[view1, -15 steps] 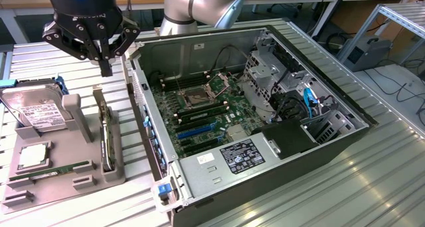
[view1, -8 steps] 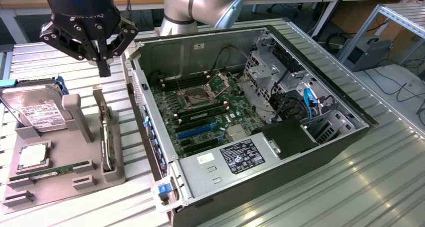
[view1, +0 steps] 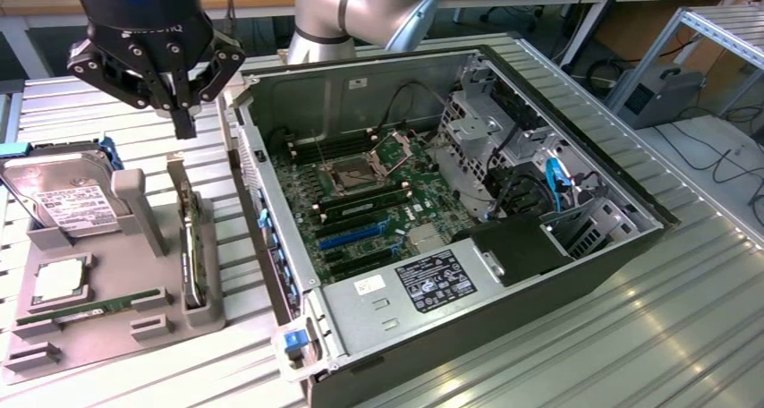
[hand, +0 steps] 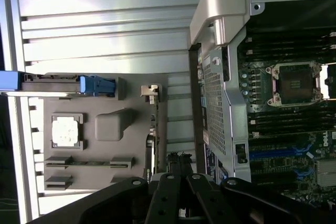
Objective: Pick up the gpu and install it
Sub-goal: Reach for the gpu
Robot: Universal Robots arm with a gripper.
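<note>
Hand, narrow and empty, above thin flat black gpu on edge.

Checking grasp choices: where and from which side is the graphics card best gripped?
Its upper long edge, from straight above: the graphics card stands on edge in the gray holder, so the gripper could likely pinch across its thin body.

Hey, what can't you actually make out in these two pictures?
- gpu faces: edge-on in the exterior view, lower edge sunk in the gray holder.
- One end of the gpu, wrist view: covered by the gripper.
- Hard drive label text: too small, exterior view.
</note>
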